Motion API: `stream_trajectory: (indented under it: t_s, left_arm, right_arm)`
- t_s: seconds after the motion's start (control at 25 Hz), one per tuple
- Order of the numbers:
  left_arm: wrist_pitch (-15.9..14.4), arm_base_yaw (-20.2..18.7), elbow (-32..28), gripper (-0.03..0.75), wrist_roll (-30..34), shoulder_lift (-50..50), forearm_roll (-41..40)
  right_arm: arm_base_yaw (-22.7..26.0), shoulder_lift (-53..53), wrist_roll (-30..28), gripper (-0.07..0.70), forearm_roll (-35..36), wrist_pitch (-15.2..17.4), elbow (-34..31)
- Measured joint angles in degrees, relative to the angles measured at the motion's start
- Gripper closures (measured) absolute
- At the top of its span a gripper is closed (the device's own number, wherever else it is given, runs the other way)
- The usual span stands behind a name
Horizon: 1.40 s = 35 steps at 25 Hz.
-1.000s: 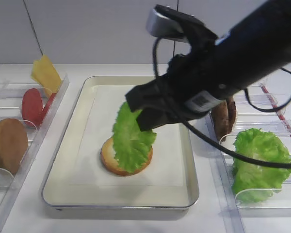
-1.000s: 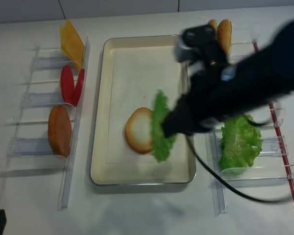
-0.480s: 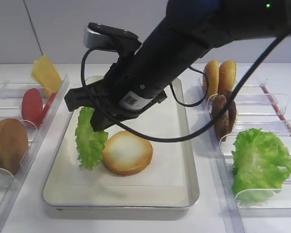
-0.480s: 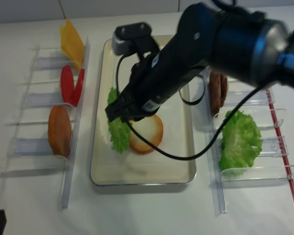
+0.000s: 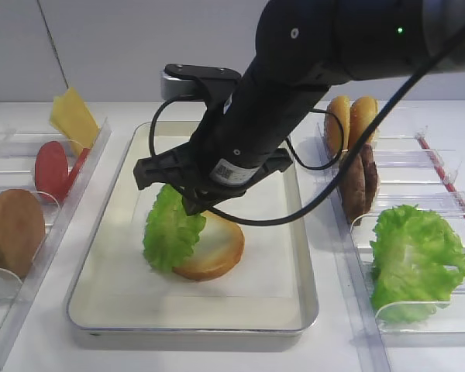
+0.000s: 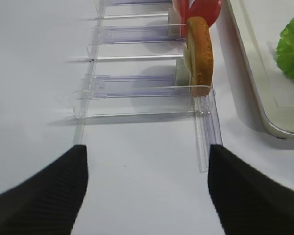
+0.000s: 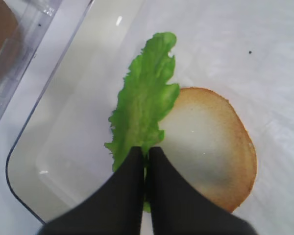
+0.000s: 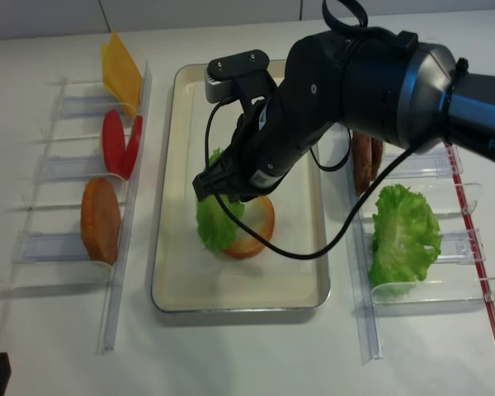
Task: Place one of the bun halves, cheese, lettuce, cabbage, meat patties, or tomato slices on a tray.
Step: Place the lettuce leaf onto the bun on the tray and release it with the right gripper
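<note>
A black right gripper (image 7: 146,164) reaches over the middle of the tray (image 5: 101,291), its two fingers pinched tightly on the edge of the lettuce (image 5: 173,231). The leaf hangs edge-down from the fingers, over the left side of a bun half (image 5: 217,249) that lies pale face up on the tray's white paper; whether leaf and bun touch cannot be told. The wrist view shows the lettuce running away from the fingertips, along the bun's left rim. The left gripper (image 6: 147,188) hovers low over the table to the left, its two dark fingers spread wide apart with nothing between them. In the clear rack (image 5: 31,256) to the left stand cheese (image 5: 74,118), tomato slices (image 5: 53,168) and another bun half (image 5: 13,231). To the right stand more buns (image 5: 350,120), meat patties (image 5: 359,184) and a bulkier green leaf (image 5: 417,260).
</note>
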<state>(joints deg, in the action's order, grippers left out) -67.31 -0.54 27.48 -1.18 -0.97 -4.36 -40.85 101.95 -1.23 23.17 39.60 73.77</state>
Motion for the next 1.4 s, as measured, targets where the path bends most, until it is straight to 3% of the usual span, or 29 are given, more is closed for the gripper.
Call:
stream_trajectory:
  t_s: [0.64,1.08,1.4]
  left_arm:
    - [0.0,0.0,0.0,0.236,0.0,0.0,0.0]
    - [0.0,0.0,0.0,0.238,0.0,0.0,0.0]
    - [0.0,0.0,0.0,0.238,0.0,0.0,0.0]
  right_arm:
    - [0.0,0.0,14.2,0.582,-9.2,4.0,0.0]
    - [0.0,0.6,14.7,0.582,-9.6,5.5,0.0]
    - [0.0,1.1,8.4,0.561,-7.5,5.7,0.0]
